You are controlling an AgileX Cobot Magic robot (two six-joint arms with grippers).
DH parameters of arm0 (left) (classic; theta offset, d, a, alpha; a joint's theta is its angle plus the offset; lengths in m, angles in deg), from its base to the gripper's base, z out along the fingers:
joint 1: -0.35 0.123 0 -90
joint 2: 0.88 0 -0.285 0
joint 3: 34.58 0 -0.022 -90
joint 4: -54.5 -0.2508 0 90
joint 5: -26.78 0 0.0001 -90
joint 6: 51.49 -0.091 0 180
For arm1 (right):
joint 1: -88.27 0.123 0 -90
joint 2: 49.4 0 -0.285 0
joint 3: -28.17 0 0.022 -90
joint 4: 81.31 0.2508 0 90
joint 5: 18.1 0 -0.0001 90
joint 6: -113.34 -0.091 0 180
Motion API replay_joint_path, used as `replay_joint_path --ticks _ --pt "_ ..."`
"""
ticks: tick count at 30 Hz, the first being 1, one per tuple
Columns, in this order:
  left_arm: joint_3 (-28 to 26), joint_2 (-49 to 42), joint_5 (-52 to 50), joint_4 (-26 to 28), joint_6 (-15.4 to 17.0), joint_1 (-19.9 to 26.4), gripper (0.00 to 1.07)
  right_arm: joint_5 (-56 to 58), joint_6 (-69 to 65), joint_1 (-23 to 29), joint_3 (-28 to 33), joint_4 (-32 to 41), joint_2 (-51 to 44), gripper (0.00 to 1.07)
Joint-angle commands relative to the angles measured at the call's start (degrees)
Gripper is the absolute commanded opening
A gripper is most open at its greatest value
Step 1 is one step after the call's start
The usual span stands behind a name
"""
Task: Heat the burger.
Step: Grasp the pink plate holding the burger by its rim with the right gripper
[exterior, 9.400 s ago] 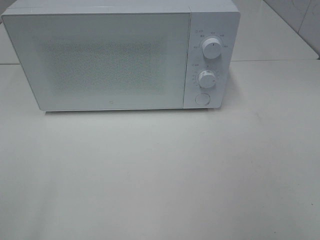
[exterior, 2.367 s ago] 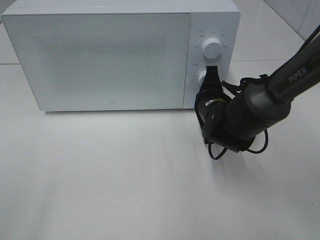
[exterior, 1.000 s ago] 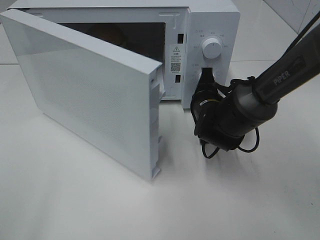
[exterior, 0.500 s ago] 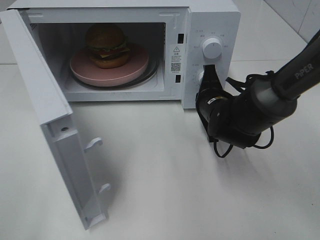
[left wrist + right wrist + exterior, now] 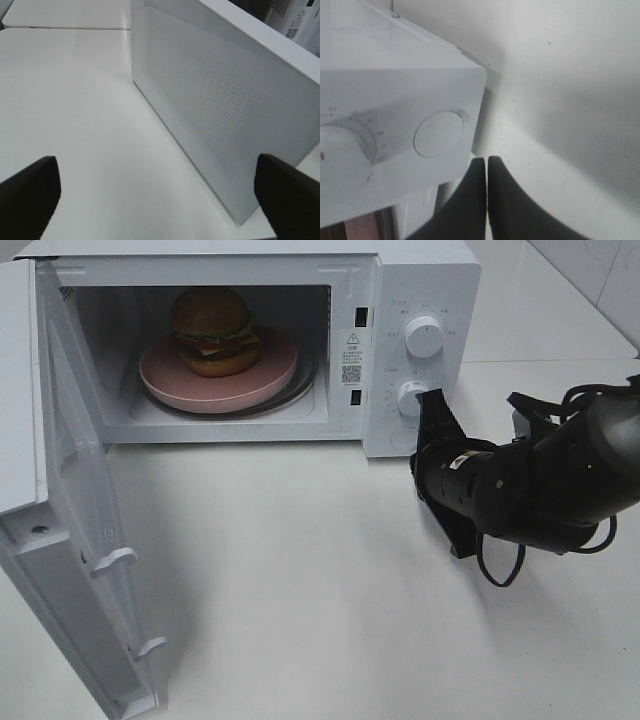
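Note:
The burger (image 5: 212, 330) sits on a round pink plate (image 5: 270, 375) inside the white microwave (image 5: 420, 280), whose door (image 5: 60, 540) stands wide open to the left. My right gripper (image 5: 433, 400) is shut and empty, just right of the control panel and beside the lower knob (image 5: 411, 397) and the round door button (image 5: 403, 438). In the right wrist view its fingers (image 5: 475, 185) are pressed together just off that button (image 5: 439, 133). My left gripper (image 5: 155, 167) is open and empty, facing the door's outer face (image 5: 220, 100). It is outside the exterior high view.
The upper knob (image 5: 423, 335) sits above the lower one on the panel. The open door reaches out to the table's front left. Bare white table (image 5: 330, 590) lies in front of the microwave. The right arm's black body (image 5: 530, 490) hangs over the right side.
The microwave door went from shut to wide open, swinging left and uncovering the burger. My right gripper has moved down and to the left, to just off the door button.

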Motion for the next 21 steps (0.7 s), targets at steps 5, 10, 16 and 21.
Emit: replay_joint_path --ticks 5,10,16,21 --pt "0.11 -1.2 -0.11 0.11 0.17 0.23 0.98 5.96 10.71 -0.29 2.98 -4.24 -6.07 0.0" --pt "0.11 -1.2 -0.11 0.11 0.17 0.23 0.98 13.87 26.81 -0.57 3.04 -4.24 -10.37 0.0" --pt "0.11 -1.2 -0.11 0.11 0.17 0.23 0.98 22.17 44.18 -0.69 3.04 -4.18 -14.78 0.0" --pt "0.11 -1.2 -0.11 0.11 0.17 0.23 0.98 30.37 57.35 -0.69 2.92 -4.24 -17.7 0.0"
